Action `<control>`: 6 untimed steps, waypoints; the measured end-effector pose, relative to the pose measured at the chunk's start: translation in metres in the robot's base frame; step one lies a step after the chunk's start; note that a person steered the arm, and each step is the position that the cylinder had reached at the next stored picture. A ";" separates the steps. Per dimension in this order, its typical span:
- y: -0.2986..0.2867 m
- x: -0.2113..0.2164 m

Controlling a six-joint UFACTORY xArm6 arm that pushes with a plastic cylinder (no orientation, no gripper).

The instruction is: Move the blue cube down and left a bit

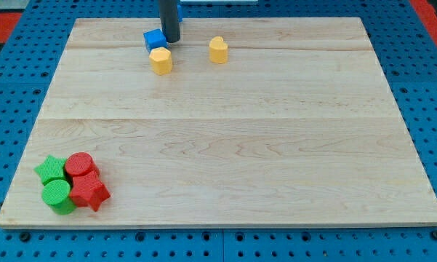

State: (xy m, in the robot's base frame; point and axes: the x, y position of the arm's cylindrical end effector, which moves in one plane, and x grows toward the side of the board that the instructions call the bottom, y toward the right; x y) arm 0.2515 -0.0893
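- My tip [171,41] is touching the blue cube [153,39] on its right side, near the view's top; no pincer on this rod.
- Yellow hexagonal block [161,60] is sitting just below the cube, blocking down-left; yellow heart-shaped block [218,49] further right.
- Red and green blocks [71,183] are clustering bottom-left on the pale wooden board [233,145], over blue pegboard [7,87].

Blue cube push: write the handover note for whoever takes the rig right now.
My tip is at the blue cube's right edge, near the board's top; contact can't be confirmed.
A yellow block sits just below the cube, close or touching; another yellow block is further right.
Red and green blocks are clustered bottom-left.
Left: push the cube down-left; the near yellow block may obstruct.
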 end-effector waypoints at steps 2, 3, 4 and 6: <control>-0.006 0.022; -0.003 -0.001; -0.014 -0.002; -0.055 0.032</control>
